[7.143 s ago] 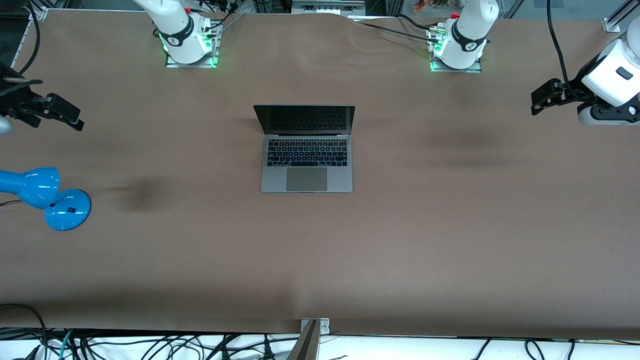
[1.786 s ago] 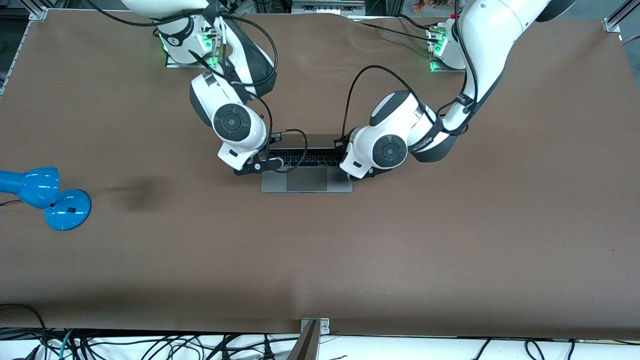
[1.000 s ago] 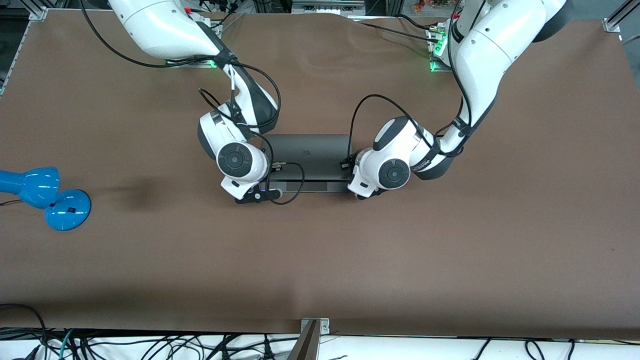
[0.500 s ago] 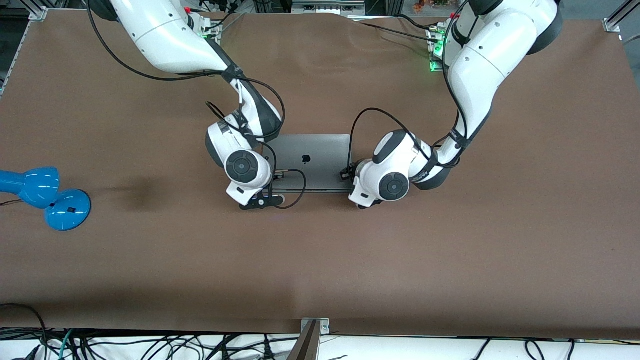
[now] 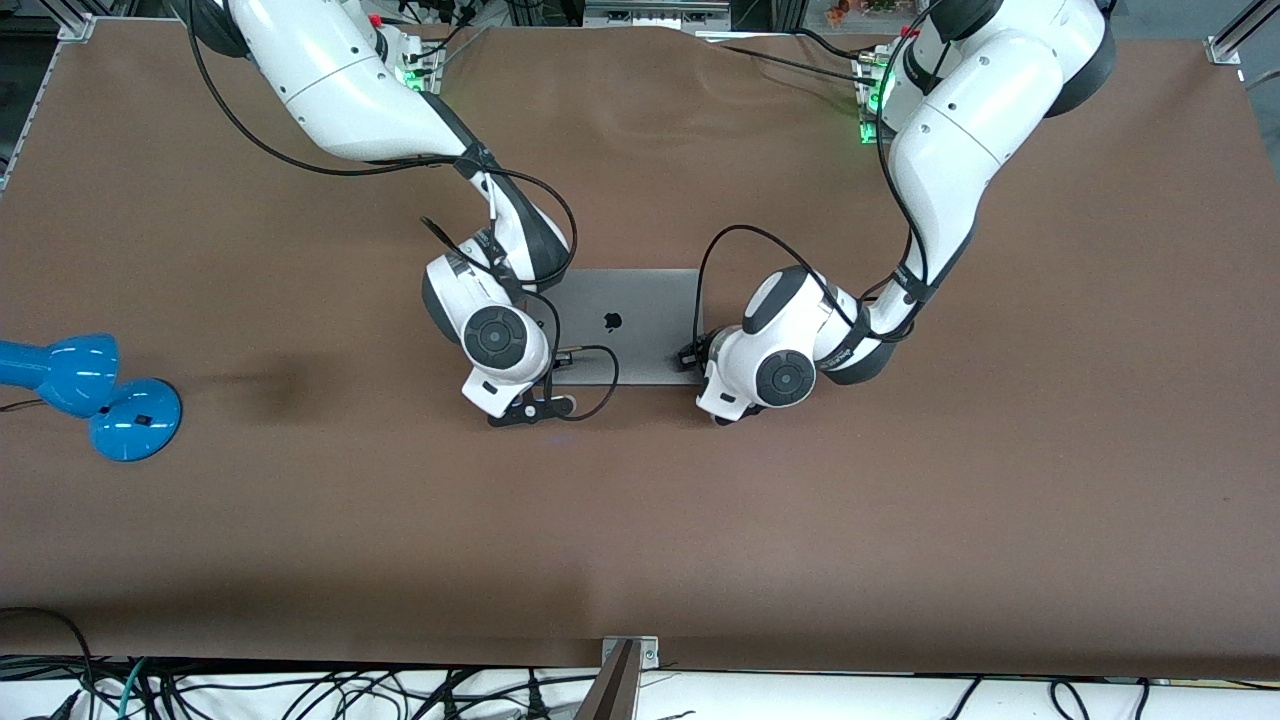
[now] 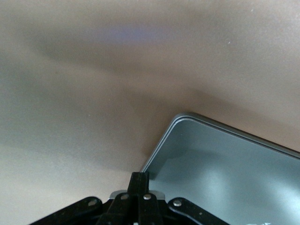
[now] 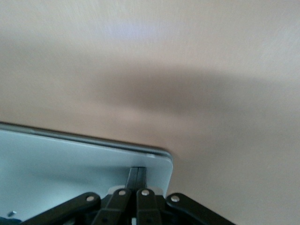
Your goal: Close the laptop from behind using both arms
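since half a second ago we have slid both wrists a touch nearer the front camera, and the lid that stood upright seven seconds back now lies flat on the base. our right gripper [image 7: 137,187] has its two fingers pressed together, tips resting on the lid close to the corner nearest the front camera at the right arm's end; our left gripper [image 6: 139,187] is likewise pinched together, tips on the lid just inside the matching corner at the left arm's end. the laptop [image 5: 625,325] is closed, one machine only, lying mid-table between the two bases and well short of every table edge. its apple logo [image 5: 612,321] faces up; its long axis runs from the right arm's end of the table toward the left arm's end, with the hinge edge toward the bases and the opening edge toward the front camera. in both wrist views the lid's rounded corner sits flush over the base, with only a thin seam showing. around it the brown table [image 5: 900,520] is bare and wide, with most of its room nearer the front camera. we count two arms, two grippers, one laptop and one blue desk lamp [image 5: 90,390], which sits well apart at the right arm's end.
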